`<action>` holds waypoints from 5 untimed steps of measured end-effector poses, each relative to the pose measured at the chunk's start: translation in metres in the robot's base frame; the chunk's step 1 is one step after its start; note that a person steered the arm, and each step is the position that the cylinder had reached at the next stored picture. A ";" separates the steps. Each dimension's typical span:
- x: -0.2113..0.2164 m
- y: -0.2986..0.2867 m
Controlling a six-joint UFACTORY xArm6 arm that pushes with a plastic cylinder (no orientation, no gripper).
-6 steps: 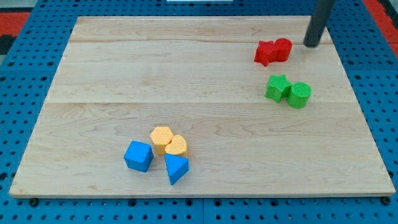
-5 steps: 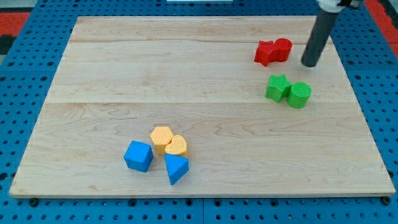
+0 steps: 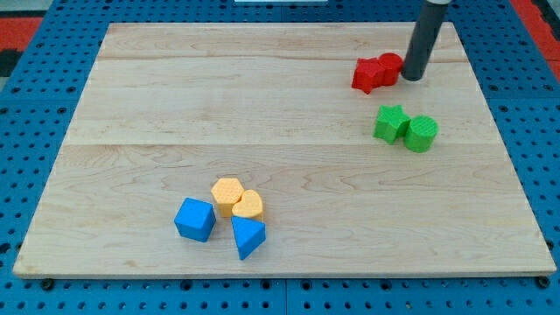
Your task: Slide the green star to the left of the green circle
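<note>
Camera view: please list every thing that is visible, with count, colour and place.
Green star: one, green, view's right, touching the circle's left side.
Green circle: one, green, view's right.
Red blocks: two, red, upper right, touching each other.
Yellow blocks: two, yellow, lower middle.
Blue cube: one, blue, left of the yellow blocks.
Blue triangle block: one, blue, below the yellow blocks.
Board: one, pale wood.
My tip: one, dark, at the red blocks' right side.

Lab bench: wooden board [image 3: 262,105] on blue perforated table [image 3: 26,157].
</note>
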State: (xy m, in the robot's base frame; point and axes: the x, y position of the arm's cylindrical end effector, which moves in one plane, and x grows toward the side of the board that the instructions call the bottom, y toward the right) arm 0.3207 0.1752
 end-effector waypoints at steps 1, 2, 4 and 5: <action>0.005 -0.034; 0.029 -0.004; 0.080 -0.010; 0.073 -0.024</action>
